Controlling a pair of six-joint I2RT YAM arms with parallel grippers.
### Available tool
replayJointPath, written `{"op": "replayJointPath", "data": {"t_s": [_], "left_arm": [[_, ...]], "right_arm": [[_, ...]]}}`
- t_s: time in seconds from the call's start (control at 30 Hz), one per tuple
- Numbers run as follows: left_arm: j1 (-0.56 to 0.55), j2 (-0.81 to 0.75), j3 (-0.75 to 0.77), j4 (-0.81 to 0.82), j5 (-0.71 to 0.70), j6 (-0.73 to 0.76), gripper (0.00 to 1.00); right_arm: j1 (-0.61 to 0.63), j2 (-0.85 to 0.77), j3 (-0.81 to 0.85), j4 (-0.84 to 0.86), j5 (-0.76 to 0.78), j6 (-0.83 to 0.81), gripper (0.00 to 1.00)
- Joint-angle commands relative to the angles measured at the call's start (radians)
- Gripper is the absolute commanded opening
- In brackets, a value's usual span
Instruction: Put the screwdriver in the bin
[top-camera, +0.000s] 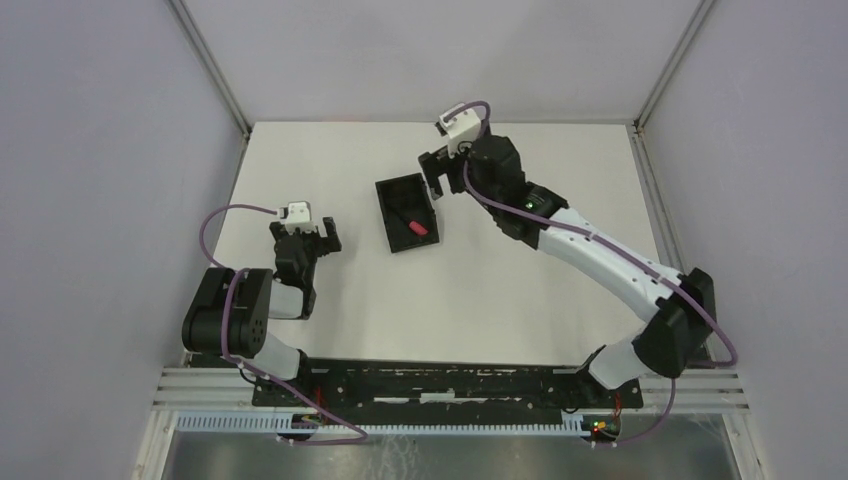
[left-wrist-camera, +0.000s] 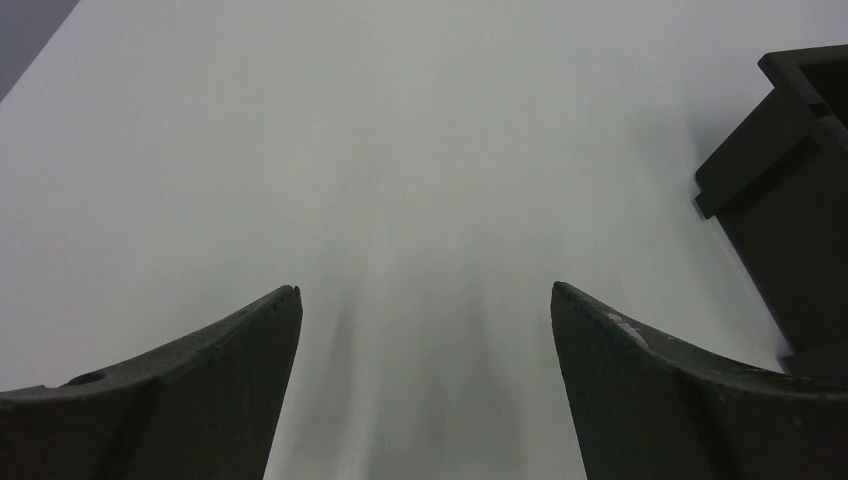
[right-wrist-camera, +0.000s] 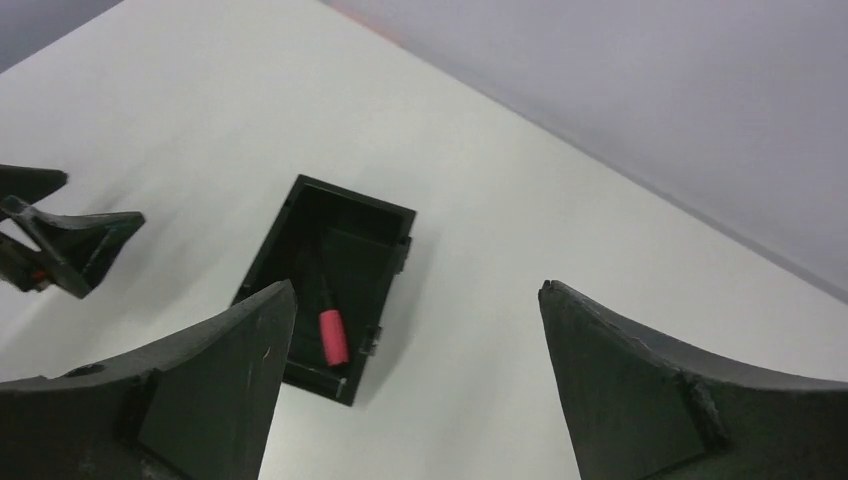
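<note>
Top view: bin sits mid-counter, slightly left of centre, long axis running near-far with a slight tilt. Screwdriver lies inside the bin, with the red handle at the near right end and the shaft pointing to the far left. Right end effector is just beside the bin's far right corner with its fingers spread and nothing between them. It is well clear of the rim. Left end effector is left of the bin and well apart from it, fingers spread and empty. The left arm is folded close to its base.

Left wrist view: left end effector is wide open, with only bare counter between the fingers. The bin's outer wall shows at the right edge, outside the right finger. Its inside isn't visible from here.

Right wrist view: right end effector is wide open, holding nothing and raised above the counter, looking down on the bin. The screwdriver is on the bin floor, its red handle close to the near end wall. The shaft is dark on dark and barely readable. The left finger overlaps the bin's near left corner in frame. Left end effector shows at the left edge, apart from the bin.
</note>
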Motion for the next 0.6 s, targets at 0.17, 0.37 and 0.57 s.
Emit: {"op": "replayJointPath", "data": {"t_s": [0.17,0.37,0.57], "left_arm": [[-0.003,0.001,0.006,0.052,-0.002,0.016,1.00],[-0.003,0.000,0.006,0.052,-0.002,0.016,1.00],[-0.003,0.000,0.006,0.052,-0.002,0.017,1.00]], "right_arm": [[-0.002,-0.396,-0.540,0.393,0.259,-0.218,0.98],[-0.109,-0.599,-0.901,0.478,0.265,-0.192,0.98],[-0.225,-0.702,-1.135,0.501,0.246,-0.095,0.98]]}}
